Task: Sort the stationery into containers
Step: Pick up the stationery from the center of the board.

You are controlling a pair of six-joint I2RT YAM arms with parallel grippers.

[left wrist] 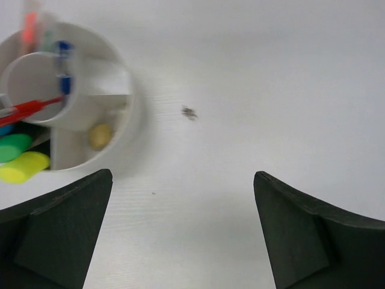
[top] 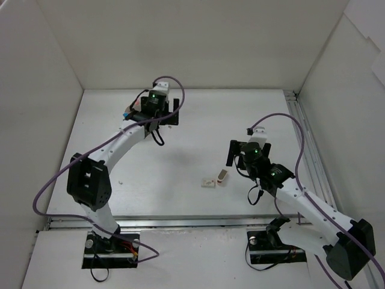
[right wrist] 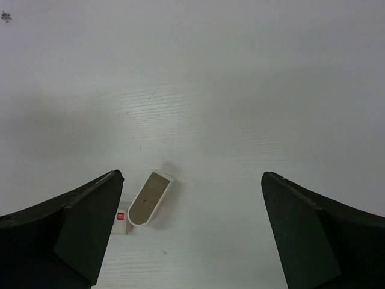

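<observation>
The white round container (left wrist: 72, 90) sits at the upper left of the left wrist view. Its compartments hold a red pen (left wrist: 36, 108), blue pens (left wrist: 65, 81), yellow and green marker caps (left wrist: 21, 158) and a beige eraser (left wrist: 99, 135). My left gripper (left wrist: 183, 176) hangs open and empty just right of the pot, over bare table. In the top view the left gripper (top: 157, 108) mostly hides the pot. Near mid-table lie a beige-topped eraser (right wrist: 149, 197) and a small white eraser (right wrist: 122, 221) with a red label. My right gripper (right wrist: 192, 175) is open above them, the erasers near its left finger.
White walls enclose the table (top: 198, 132) on the left, back and right. A metal rail (top: 310, 150) runs along the right edge. A small dark speck (left wrist: 189, 112) marks the table right of the pot. The two erasers (top: 215, 179) lie between the arms.
</observation>
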